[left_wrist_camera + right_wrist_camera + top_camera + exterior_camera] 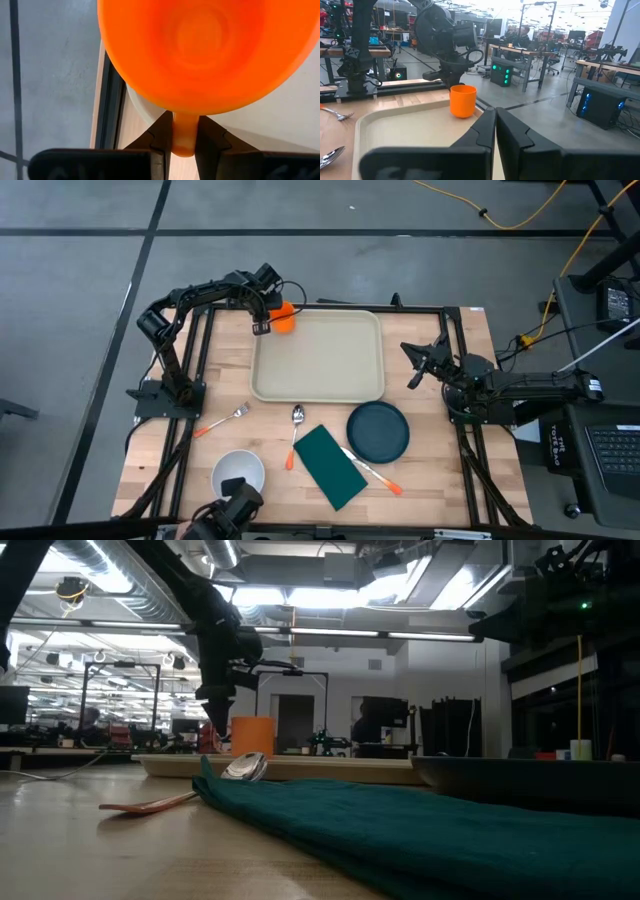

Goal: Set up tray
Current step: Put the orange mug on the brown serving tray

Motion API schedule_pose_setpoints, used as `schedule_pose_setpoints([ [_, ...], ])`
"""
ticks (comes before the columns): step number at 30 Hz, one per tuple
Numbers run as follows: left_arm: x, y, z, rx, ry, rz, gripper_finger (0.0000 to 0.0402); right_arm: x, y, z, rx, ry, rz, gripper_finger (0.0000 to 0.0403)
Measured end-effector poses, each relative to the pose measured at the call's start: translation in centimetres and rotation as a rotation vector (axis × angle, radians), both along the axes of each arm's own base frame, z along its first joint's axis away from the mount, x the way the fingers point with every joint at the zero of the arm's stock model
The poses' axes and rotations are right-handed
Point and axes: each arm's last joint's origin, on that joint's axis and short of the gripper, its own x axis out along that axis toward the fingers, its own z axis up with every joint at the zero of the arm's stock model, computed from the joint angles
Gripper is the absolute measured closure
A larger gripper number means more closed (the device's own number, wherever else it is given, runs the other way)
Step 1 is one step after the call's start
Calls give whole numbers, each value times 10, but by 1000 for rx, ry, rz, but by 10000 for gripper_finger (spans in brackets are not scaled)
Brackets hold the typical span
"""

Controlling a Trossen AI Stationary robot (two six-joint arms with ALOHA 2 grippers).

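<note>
Two arms: I am driving both, but only the left one is busy.
Left gripper (268, 320): it sits over the far left corner of the tray, and its two fingers are squeezed on the handle of the small round orange plastic cup (283, 318).
Cup up close: in the left wrist view I see the orange cup (200, 50) from above, with its handle pinched between the dark fingers (162, 132).
Tray: the big cream plastic tray with rounded corners (318, 356) lies flat in the far middle of the wooden table (440, 480). Its long side runs left to right.
Cup and tray: the cup stands upright at the tray's far left corner. I think it rests on the tray, but I cannot be sure it touches.
Right gripper (418, 366): it waits just off the right edge of the tray, fingers pressed together and holding nothing.
Which arm is nearer: the left one, since it has the cup.
Next move, my guess: let go of the cup and lift straight up.
Still on the table: dark round plate (378, 431), dark green cloth napkin (329, 467), metal spoon with an orange handle (295, 435), white bowl (238, 473), all on the near side of the tray.
</note>
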Motion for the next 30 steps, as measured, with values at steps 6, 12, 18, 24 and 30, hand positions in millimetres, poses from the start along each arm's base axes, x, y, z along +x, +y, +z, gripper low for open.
schedule_pose_setpoints([
  [6, 0, 0, 0, -1, -1, 0, 353, 0, 0, 0, -2, 1, 0, 383],
  [12, 0, 0, 0, 5, -3, -6, 333, 0, 0, 0, -2, 2, 0, 383],
  [18, 4, -3, 0, 5, -4, -20, 311, 0, 0, 0, -3, 2, -1, 383],
  [24, 9, -7, 0, 18, 10, -36, 296, 0, 0, 0, -3, 2, -1, 383],
  [30, 7, -5, 0, 65, 63, -14, 283, 0, 0, 0, -3, 2, -1, 383],
])
